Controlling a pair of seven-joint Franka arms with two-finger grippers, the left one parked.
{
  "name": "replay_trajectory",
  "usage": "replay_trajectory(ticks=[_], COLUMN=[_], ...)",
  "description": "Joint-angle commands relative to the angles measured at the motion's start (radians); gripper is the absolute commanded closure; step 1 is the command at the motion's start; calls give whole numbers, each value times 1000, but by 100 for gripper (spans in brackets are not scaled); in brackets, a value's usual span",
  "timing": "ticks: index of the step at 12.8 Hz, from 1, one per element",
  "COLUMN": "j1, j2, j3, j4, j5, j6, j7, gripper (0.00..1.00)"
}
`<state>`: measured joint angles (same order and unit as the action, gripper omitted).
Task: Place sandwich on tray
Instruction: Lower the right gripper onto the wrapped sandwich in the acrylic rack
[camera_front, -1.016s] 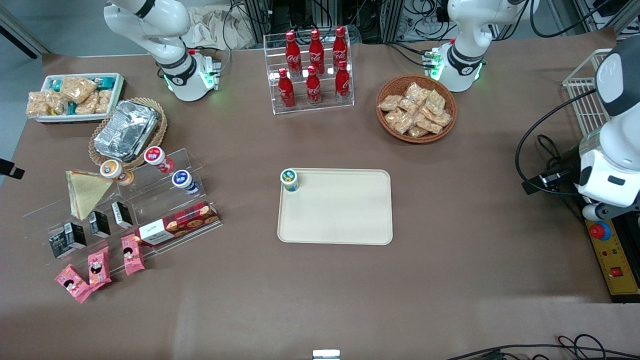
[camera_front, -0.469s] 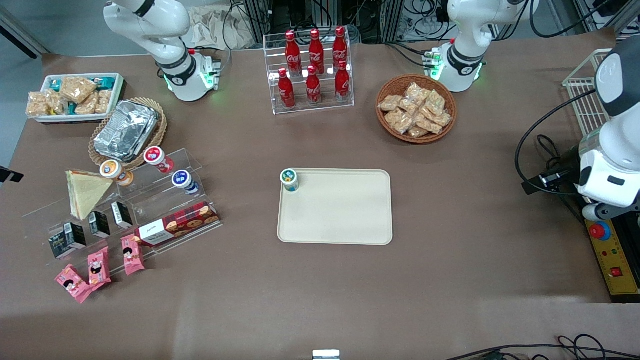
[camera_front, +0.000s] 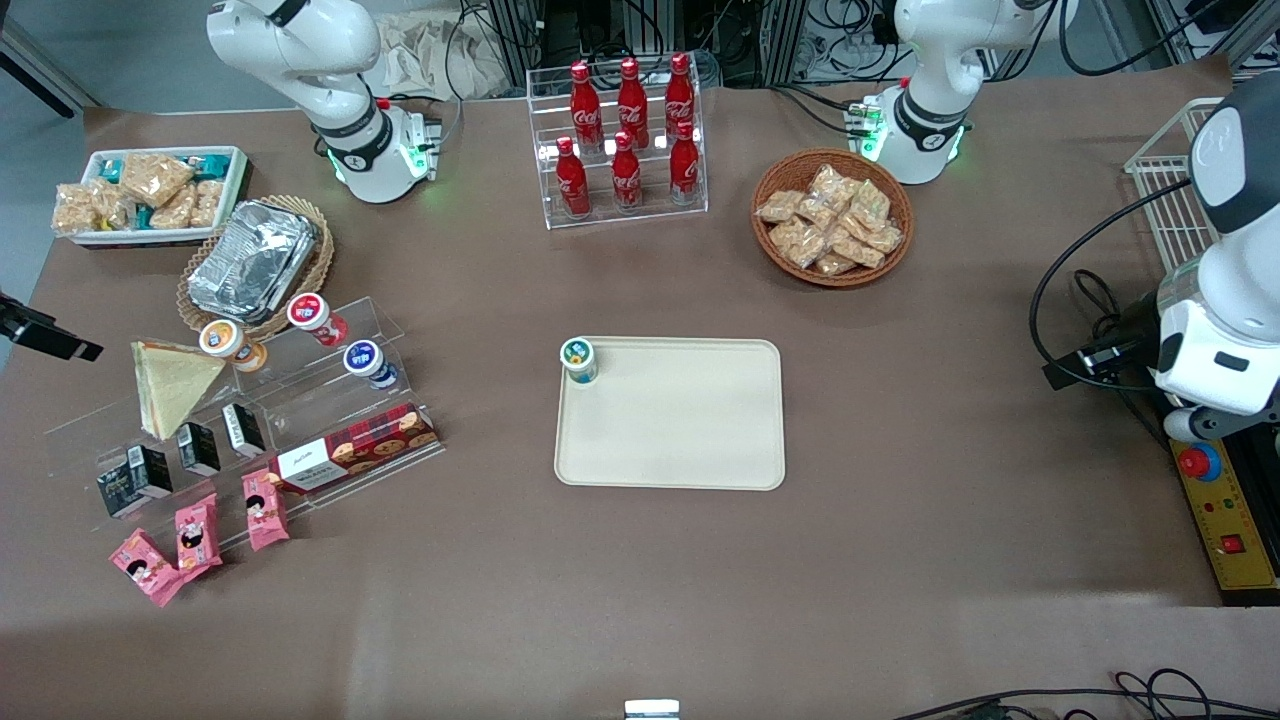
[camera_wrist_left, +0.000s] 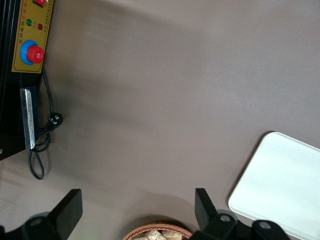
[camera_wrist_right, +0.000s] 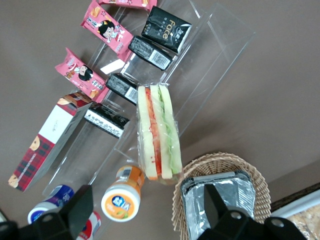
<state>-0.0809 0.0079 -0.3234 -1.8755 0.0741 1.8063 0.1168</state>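
The sandwich is a clear-wrapped triangular wedge standing on a clear acrylic stepped shelf toward the working arm's end of the table. Its cut edge shows red, green and white filling. My right gripper pokes in over the table edge at that end, beside the sandwich and apart from it. In the right wrist view the gripper is open, its fingers spread wide with nothing between them. The cream tray lies flat mid-table; a corner of the tray shows in the left wrist view.
A small green-capped bottle stands on the tray's corner. By the sandwich are an orange-capped bottle, a foil container in a wicker basket, black cartons, pink packets and a cookie box. A cola rack and snack basket stand farther back.
My gripper's dark tip has come further in over the table edge toward the sandwich. Nothing else has moved.
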Motion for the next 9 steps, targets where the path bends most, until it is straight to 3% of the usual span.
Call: replay_trajectory(ticks=[1, 9], j1=[6, 6], j2=[-28, -29], j3=[0, 0], j4=[-91, -267], j5=[24, 26], j6=[96, 303], j7=[17, 15], gripper=[2, 2])
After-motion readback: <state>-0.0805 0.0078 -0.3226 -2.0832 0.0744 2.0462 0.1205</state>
